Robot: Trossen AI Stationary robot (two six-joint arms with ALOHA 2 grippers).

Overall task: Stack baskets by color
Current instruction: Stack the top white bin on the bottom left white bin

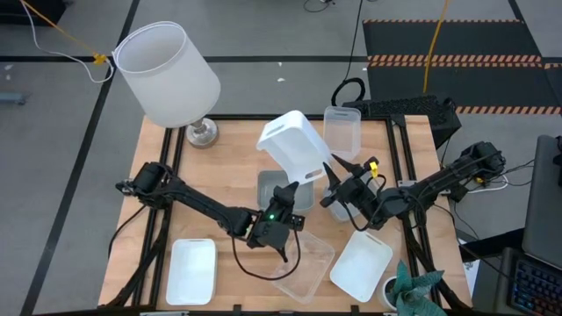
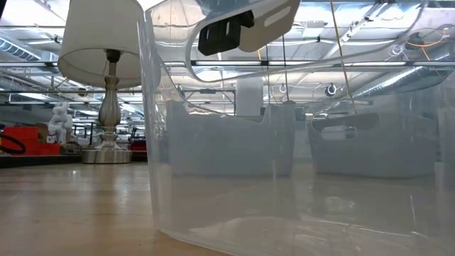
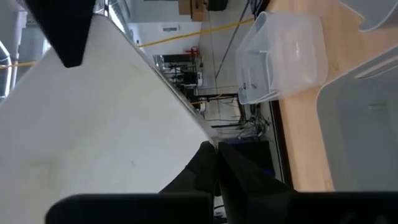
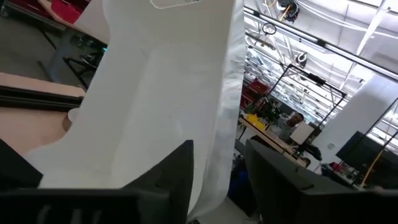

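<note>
Overhead, held tilted above the middle of the wooden table (image 1: 228, 175): lifted white basket (image 1: 290, 145), open side turned down and away. Pinched at its lower rim by the left gripper (image 1: 288, 191), fingers closed tight on the plastic in the left wrist view (image 3: 214, 171). Flanked on the other side by the right gripper (image 1: 332, 183), fingers parted (image 4: 217, 180) with the basket's wall hanging in the gap; contact with either finger hard to judge.

Directly beneath, at the table's middle, a grey-blue basket (image 1: 268, 189), largely covered by the raised one and the left arm. Along the far edge, right of centre, a clear basket (image 1: 342, 132), also seen in the left wrist view (image 3: 283, 56). Along the near edge: a second white basket (image 1: 191, 270) by the left corner, a near clear basket (image 1: 303, 263) in the middle with a cable trailing over it, and a third white basket (image 1: 360, 265) toward the right corner, lying askew.

At the far left corner, a table lamp (image 1: 167, 75) with a big white shade, leaning out past the edge.

Beyond the table, grey floor with taped lines, a hazard-striped mat and an industrial hall with pipes and ceiling lights. Low view mostly filled by the transparent wall of the near clear basket (image 2: 284, 178), blurring everything behind it; lamp (image 2: 106, 43) clear of it on one side.
</note>
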